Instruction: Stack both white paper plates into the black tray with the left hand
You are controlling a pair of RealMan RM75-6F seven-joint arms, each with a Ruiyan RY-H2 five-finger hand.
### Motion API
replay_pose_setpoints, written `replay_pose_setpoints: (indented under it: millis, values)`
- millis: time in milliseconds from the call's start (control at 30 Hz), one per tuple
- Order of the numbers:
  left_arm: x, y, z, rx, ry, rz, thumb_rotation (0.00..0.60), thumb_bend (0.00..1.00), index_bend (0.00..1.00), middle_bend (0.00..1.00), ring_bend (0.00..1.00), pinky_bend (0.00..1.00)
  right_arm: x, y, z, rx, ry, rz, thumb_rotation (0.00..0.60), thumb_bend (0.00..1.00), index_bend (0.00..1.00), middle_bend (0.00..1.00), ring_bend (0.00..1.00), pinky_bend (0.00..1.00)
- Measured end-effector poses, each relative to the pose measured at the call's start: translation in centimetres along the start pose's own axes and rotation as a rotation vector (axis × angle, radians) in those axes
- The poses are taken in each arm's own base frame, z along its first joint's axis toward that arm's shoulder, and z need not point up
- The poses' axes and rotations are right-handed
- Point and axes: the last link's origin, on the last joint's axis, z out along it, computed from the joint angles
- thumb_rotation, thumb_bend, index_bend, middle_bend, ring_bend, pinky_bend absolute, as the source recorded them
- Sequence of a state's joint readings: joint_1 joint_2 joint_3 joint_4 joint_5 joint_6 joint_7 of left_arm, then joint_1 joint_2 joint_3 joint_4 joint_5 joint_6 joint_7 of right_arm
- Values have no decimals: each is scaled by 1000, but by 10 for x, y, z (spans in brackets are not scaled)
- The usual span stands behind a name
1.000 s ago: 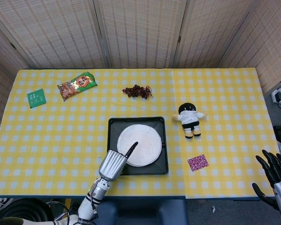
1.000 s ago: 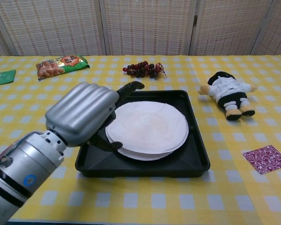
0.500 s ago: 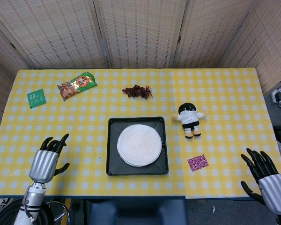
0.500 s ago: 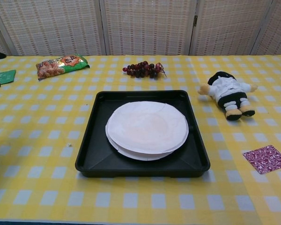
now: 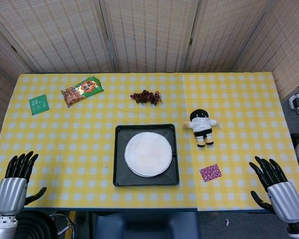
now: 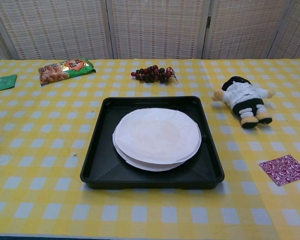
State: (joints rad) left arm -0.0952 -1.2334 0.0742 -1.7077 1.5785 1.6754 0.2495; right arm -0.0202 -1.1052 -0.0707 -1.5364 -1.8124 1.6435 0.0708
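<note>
From the head view, the two round white paper plates point(image 5: 148, 154) lie stacked, slightly offset, inside the square black plastic tray point(image 5: 119, 159) at the middle of the yellow-and-white checked tablecloth point(image 5: 239, 109). The left hand point(image 5: 15, 185) hangs at the near-left table edge, well apart from the tray; half a second ago it stood closer in, and a second ago it was at the plates. Its fingers are spread and hold nothing. The right hand point(image 5: 275, 185) sits off the near-right corner, fingers likewise apart and empty. A green snack packet point(image 5: 81, 90), a green card point(image 5: 39, 104), a bunch of dark grapes point(image 5: 146, 96), a black-and-white plush doll point(image 5: 203, 127) and a purple patterned square point(image 5: 210, 172) lie around the tray. From the chest view, plates point(image 6: 157, 136) rest in the tray point(image 6: 100, 170); neither hand appears, the left having left this frame.
</note>
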Motion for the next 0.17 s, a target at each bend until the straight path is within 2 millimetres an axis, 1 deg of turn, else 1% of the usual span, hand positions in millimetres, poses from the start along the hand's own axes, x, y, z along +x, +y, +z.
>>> replay_pose_setpoints:
  millis: [167]
  values:
    - [-3, 0, -2, -9, -26, 17, 600, 179, 65, 75, 0, 0, 0, -1, 2, 4, 2, -5, 600, 366, 0, 0, 0, 0]
